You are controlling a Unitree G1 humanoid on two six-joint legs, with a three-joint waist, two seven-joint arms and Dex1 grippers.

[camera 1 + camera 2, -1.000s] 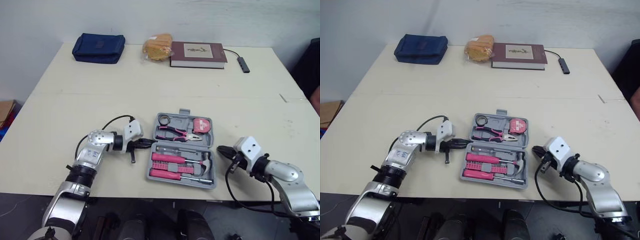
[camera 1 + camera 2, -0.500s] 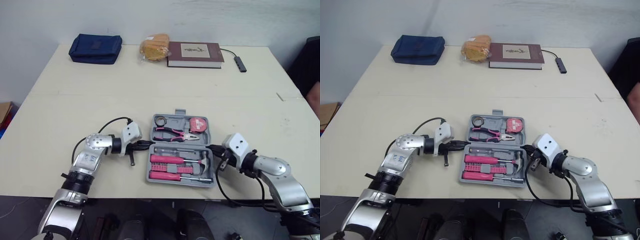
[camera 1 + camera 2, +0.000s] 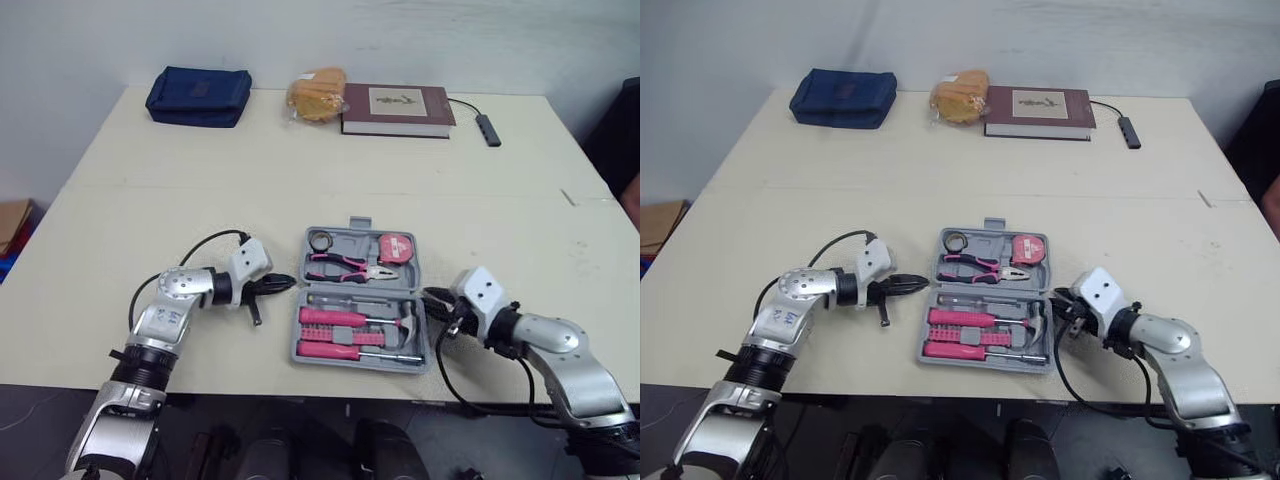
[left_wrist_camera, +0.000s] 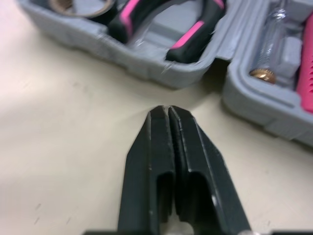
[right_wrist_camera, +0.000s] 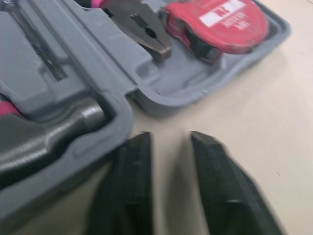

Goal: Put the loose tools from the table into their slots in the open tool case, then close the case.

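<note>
Tools look done: pliers [image 3: 352,266] and tape measure [image 3: 403,250] sit in the far half of the case [image 3: 300,345], hammer [image 3: 408,322] and pink screwdrivers [image 3: 335,318] in the near half, all seated in slots as far as I can tell. So what's left, by my read, is the lid: the case lies flat open near the table's [image 3: 300,170] front edge, roughly centre btw the two arms.

L gripper [image 4: 167,108] is low on the table, just beside the case's left wall about at the hinge line. Its fingers are pressed together w/ nothing btw them. R gripper [image 5: 168,137] is just beside the right wall near the hammer head, fingers parted, holding nothing.

Room: bare tabletop both sides of the case and behind it, so the far half can swing over freely. Pouch [image 3: 198,95] and book [image 3: 397,108] are well apart at the back edge. Tight spot is the front: the case's near rim is close to the table edge, so a push toward the robot could slide it off.
</note>
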